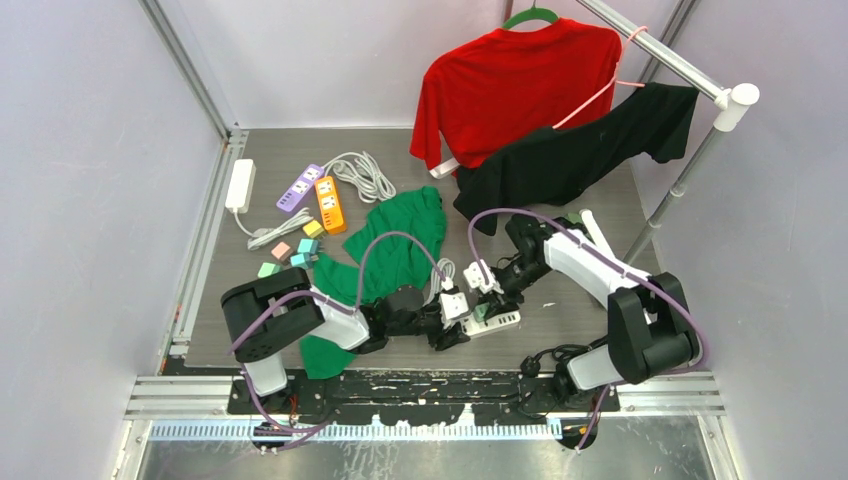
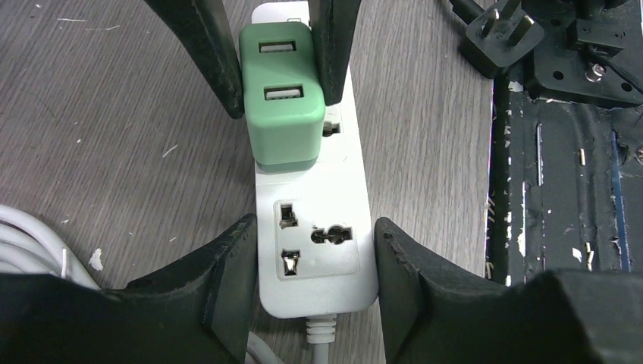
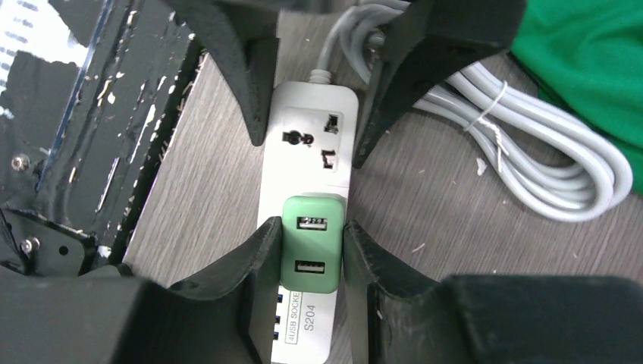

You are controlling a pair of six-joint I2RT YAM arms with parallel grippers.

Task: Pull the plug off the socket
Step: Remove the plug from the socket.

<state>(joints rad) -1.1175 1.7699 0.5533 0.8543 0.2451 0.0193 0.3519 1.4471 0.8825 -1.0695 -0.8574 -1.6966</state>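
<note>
The white power strip [image 1: 497, 321] is lying on the grey surface [image 1: 280, 150] near its 6 o'clock edge, between the two arms. A green plug [image 2: 284, 114] with two USB slots is sitting in the strip, still seated, with a bare socket [image 2: 315, 243] next to it toward the cord end. The right pincer [image 3: 311, 231] is clamping the plug, one finger flat on each side. The left pincer [image 2: 315, 227] is straddling the cord end, its fingers pressing both long sides of the strip. A coiled white cable [image 3: 546, 174] is lying just beside the strip, touching a green shirt [image 1: 395, 245]. Toward 10 o'clock, a purple strip [image 1: 298, 187] and an orange strip [image 1: 330, 203] are lying side by side.
</note>
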